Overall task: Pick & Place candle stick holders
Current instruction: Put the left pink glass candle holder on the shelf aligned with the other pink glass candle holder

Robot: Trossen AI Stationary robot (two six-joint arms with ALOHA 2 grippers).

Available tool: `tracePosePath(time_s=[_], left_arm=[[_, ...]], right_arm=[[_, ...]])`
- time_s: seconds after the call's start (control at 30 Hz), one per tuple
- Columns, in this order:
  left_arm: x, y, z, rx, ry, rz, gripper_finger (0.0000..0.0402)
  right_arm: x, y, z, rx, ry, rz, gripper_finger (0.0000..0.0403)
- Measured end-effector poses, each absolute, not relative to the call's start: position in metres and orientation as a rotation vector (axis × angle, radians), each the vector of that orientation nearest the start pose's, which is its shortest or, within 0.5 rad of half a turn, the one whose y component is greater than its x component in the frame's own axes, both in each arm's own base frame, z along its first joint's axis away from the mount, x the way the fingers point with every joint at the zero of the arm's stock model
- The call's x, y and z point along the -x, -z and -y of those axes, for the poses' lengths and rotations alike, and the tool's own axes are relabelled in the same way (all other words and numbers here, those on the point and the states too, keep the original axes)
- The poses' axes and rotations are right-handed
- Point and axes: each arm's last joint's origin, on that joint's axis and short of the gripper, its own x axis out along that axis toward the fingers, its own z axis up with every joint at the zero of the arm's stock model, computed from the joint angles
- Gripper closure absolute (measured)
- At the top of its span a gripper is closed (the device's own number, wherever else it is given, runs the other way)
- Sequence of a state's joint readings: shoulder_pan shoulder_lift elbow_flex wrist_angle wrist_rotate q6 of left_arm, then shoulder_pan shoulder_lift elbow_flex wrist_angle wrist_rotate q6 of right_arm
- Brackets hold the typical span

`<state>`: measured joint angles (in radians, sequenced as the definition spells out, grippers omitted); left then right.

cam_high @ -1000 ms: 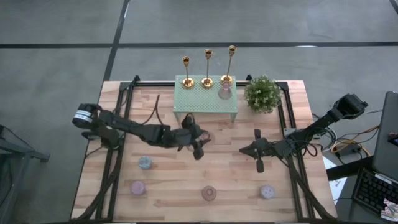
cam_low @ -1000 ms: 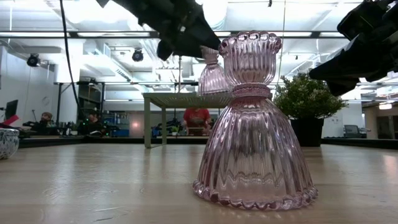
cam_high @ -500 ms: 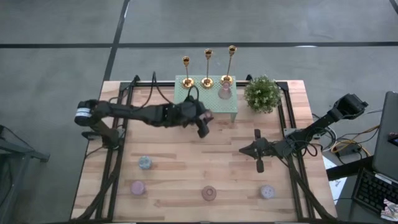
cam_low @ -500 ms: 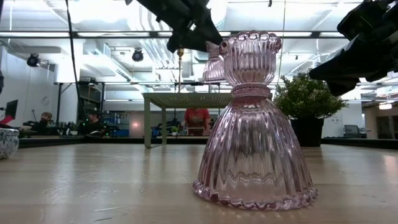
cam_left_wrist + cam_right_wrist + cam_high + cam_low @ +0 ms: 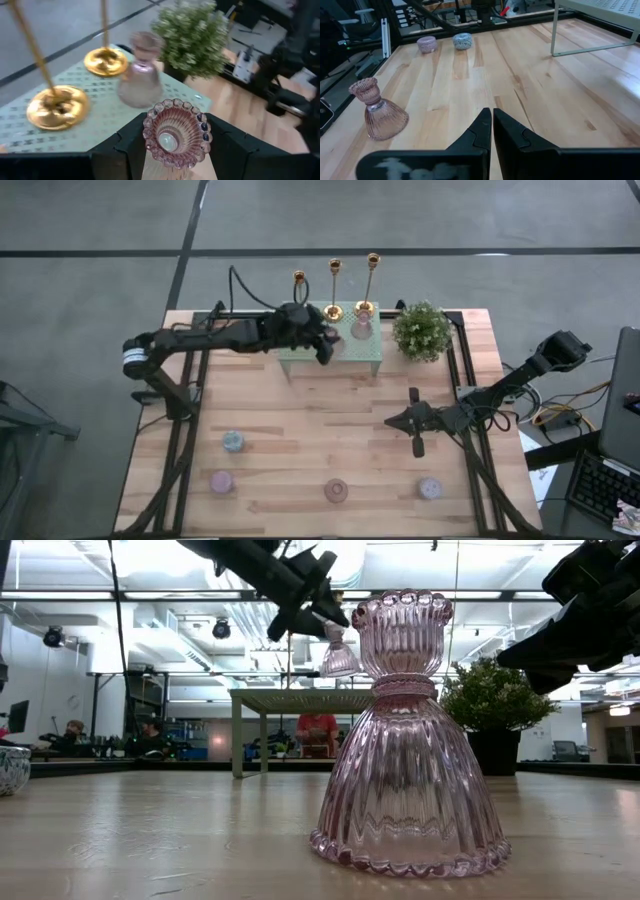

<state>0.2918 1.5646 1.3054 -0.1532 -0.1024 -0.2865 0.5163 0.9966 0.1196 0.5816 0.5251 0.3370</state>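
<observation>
Three gold candlesticks stand by their round bases along the far edge of a green raised shelf (image 5: 360,358): one at the left (image 5: 298,280), partly behind my left arm, one in the middle (image 5: 334,308), one at the right (image 5: 366,305). A pink glass holder (image 5: 360,330) stands beside them. My left gripper (image 5: 324,348) hovers over the shelf, holding another pink glass holder (image 5: 175,134). My right gripper (image 5: 417,442) is shut and empty over the table's right half. My left gripper pinches the pink glass holder between its two fingers, one on each side, just below the scalloped cup (image 5: 176,131). The cup points back up, toward my wrist. The holder is lifted clear above the green shelf, near the gold bases (image 5: 56,107).
A potted plant (image 5: 421,330) stands right of the shelf. Three small bowls (image 5: 233,442) (image 5: 220,480) and one pink glass holder (image 5: 335,490) (image 5: 430,488) stand near the table's front edge. The wood between shelf and front row is bare.
My left gripper has gone up and toward the table's far edge, from the wood in front of the shelf to over the shelf top, carrying the pink glass holder lifted clear all the way.
</observation>
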Motion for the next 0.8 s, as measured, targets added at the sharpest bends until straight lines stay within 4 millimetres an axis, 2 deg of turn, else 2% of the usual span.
tracePosePath(time_s=[0.2,0.4,0.8], left_arm=[[-0.337,-0.325,-0.129,0.332,-0.502,-0.334,0.0225],[-0.333,-0.326,-0.141,0.347,-0.502,-0.317,0.0225],[-0.333,-0.327,-0.142,0.354,-0.505,-0.311,0.0225]], right_arm=[[-0.153,-0.148,-0.070,-0.184,0.052,-0.251,0.0390],[-0.153,-0.148,-0.070,-0.175,0.052,-0.251,0.0390],[-0.153,-0.148,-0.070,-0.155,0.075,-0.245,0.0390]])
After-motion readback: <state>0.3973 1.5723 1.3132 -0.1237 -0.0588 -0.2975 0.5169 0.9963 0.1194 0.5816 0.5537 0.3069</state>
